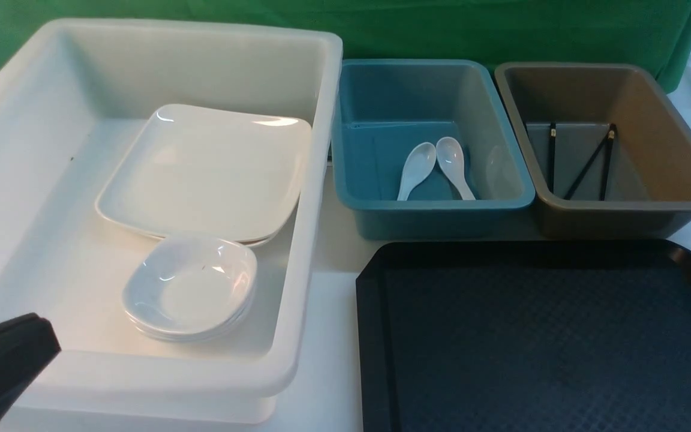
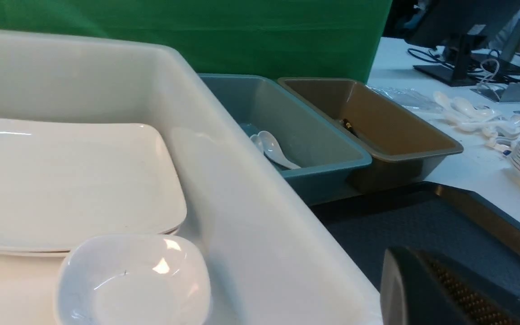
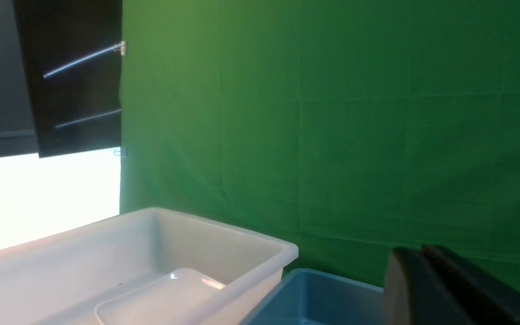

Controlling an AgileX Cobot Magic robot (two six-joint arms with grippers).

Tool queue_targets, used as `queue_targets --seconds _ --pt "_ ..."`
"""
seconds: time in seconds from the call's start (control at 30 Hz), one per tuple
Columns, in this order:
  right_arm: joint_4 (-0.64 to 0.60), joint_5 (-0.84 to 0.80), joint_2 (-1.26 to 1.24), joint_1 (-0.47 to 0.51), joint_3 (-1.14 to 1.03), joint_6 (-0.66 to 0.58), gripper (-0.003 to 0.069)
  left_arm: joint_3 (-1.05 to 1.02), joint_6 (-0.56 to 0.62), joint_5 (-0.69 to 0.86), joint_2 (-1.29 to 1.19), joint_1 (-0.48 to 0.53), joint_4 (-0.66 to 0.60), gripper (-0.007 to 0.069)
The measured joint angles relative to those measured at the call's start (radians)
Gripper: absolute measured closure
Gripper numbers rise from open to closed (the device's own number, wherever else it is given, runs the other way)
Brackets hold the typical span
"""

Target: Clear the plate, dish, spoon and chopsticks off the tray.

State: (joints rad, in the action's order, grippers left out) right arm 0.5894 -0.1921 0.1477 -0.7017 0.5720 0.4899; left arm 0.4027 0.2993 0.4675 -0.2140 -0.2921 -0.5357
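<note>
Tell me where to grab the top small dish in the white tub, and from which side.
Grip the dish by its thin upturned rim, probably on the near edge, coming down from above. It sits nested on a stack of similar dishes, so only the rim stands free for the jaws. Its far edge lies close to the plates, while the near side has bare floor of the white tub beside it.

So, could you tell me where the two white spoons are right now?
In the front view, the spoons lie side by side on the floor of the teal tub, between the white tub and brown tub, behind the tray.
</note>
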Motion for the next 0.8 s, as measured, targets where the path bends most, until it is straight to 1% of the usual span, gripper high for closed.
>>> queue_targets --seconds 0.1,0.3,0.4,0.47,0.8 --pt "0.001 0.000 0.000 0.000 0.000 0.000 0.0592 -0.025 -0.007 -0.054 0.003 0.000 0.000 0.0622" --pt "0.002 0.000 0.000 0.000 0.000 0.000 0.0582 -0.028 -0.007 -0.073 0.004 0.000 0.007 0.0622" --pt "0.002 0.000 0.000 0.000 0.000 0.001 0.0580 -0.031 -0.007 -0.075 0.004 0.000 0.043 0.0622" --pt "0.002 0.000 0.000 0.000 0.000 0.008 0.0571 -0.031 -0.007 -0.077 0.004 0.000 0.093 0.0622" --pt "0.004 0.000 0.000 0.000 0.000 0.014 0.0556 -0.031 -0.007 -0.079 0.004 0.000 0.136 0.0622"
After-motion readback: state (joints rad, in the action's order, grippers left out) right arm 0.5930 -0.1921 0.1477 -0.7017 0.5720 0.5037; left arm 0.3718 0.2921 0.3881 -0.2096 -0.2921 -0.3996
